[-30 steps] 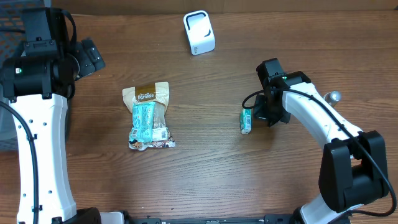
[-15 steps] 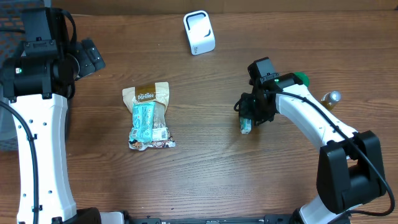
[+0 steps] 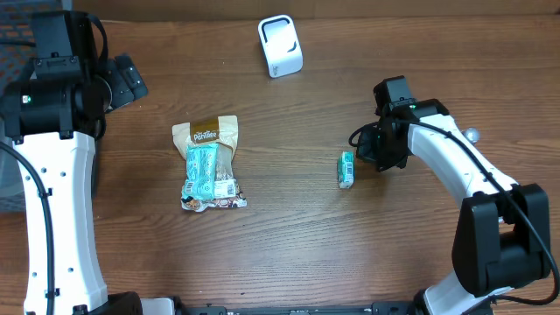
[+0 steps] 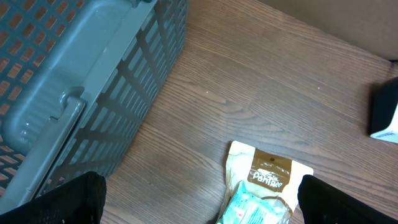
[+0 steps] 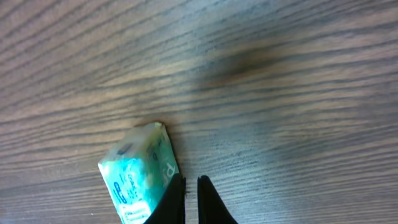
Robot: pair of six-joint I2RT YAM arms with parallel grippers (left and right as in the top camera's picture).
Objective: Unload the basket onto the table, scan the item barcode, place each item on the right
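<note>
Small green packet (image 5: 141, 171): lay flat on counter (image 5: 280, 74), just beside right gripper (image 5: 186, 182); long axis roughly along gripper; gripper pressed together, empty.

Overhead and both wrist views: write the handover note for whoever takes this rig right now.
Left gripper: open, empty, raised at the far left by the grey basket.
Right gripper: shut, empty, just beside the small green packet, which lies on the table.
White scanner: far edge, centre. Snack bag: lying left of centre.
Done: no scan shown; packet not held.
Left: grip the packet, carry its barcode to the scanner.
</note>
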